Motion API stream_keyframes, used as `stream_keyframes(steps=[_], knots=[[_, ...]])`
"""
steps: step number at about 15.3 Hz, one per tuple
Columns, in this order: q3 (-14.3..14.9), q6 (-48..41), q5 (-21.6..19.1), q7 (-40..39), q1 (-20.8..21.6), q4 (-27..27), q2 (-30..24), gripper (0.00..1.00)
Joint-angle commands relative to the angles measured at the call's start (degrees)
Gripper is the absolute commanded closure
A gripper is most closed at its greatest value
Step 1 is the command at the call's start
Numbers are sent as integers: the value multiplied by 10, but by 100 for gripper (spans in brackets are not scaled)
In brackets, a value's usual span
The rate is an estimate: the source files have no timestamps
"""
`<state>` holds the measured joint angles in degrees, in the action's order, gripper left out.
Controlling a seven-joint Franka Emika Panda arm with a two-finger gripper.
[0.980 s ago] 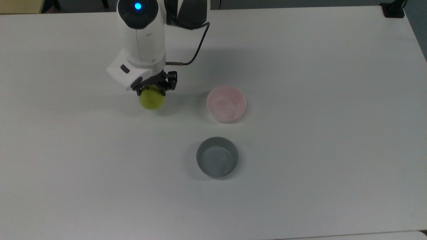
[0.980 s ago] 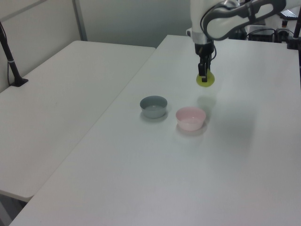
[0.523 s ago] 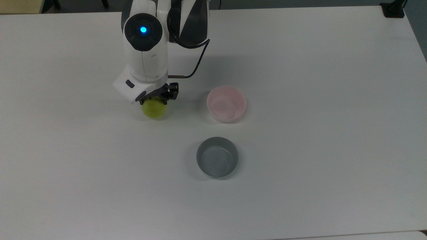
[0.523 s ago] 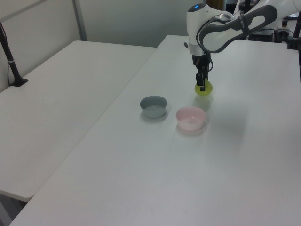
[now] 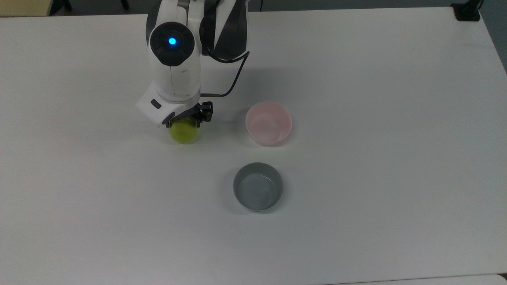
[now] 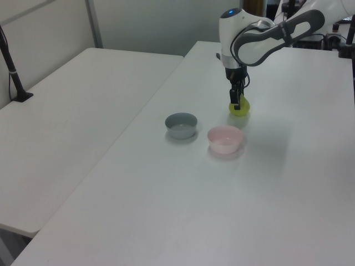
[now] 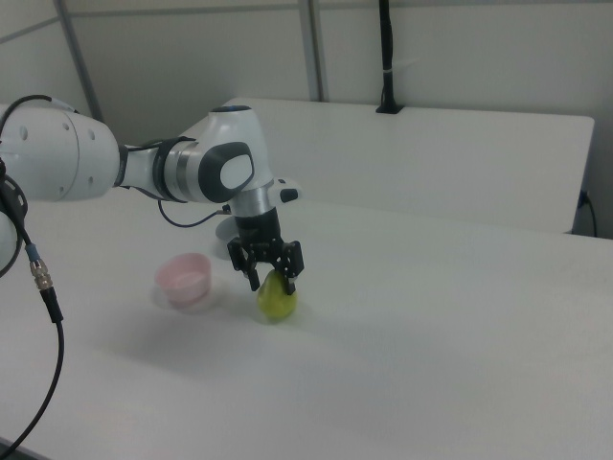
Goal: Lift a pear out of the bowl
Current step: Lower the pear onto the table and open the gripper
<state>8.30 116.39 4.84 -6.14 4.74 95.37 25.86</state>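
The gripper (image 5: 185,118) opens around the pear (image 5: 184,133) from directly above — fruit resting on the table below it. The pink bowl (image 5: 269,123) sits near the top view's middle — empty.

Soft, even light from overhead fills all three views, bright on the white table (image 5: 356,79) with no hard glare. Shadows are faint and blurred: a pale one lies under the arm (image 5: 174,75) in the top view, and thin ones ring the pink bowl (image 5: 269,123) and grey bowl (image 5: 258,186) (slightly hazy throughout).
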Motion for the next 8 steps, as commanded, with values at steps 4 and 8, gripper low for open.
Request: stream_keyframes(steps=[4, 8], knots=[[3, -7, 3, -3, 4, 1, -35, 0], [0, -67, 3, -2, 10, -9, -86, 0]])
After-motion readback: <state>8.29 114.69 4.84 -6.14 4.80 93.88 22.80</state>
